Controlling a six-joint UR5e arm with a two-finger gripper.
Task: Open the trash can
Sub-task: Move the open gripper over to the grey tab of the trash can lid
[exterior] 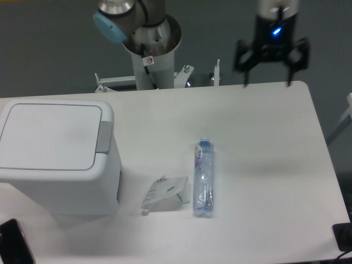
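The bin (58, 157) is sitting at the left of the frame on the table (264, 165), with its lid (49, 136) lying flat and shut. The grey tab (104, 136) is running along the lid's right edge, facing the open middle of the table, so it is presenting itself to anything coming in from the right. That looks like the reason for the placing: a push on that tab is probably what is going to release the lid.

The gripper (268, 83) is hanging at the upper right of the frame, over the table's far edge, with its fingers pointing down and spread wide, holding nothing. It is well apart from the bin, with bare table between them. It is blurred, which suggests it is travelling, though the direction cannot be read from this one view. The spread stance is not needed for a press; closed fingers would likely give a firmer tip for the tab.

A bottle (202, 177) is lying on its side in the lower middle, and a crumpled wrapper (164, 193) is lying just left of it, near the bin's base. Both are waiting beside the bin, presumably as rubbish for it, and both are lying below a straight path from gripper to tab. A dark object (14, 242) is peeking in at the lower left corner.

The task is not yet begun in earnest: the gripper is needing to cross leftward and come down on the tab.
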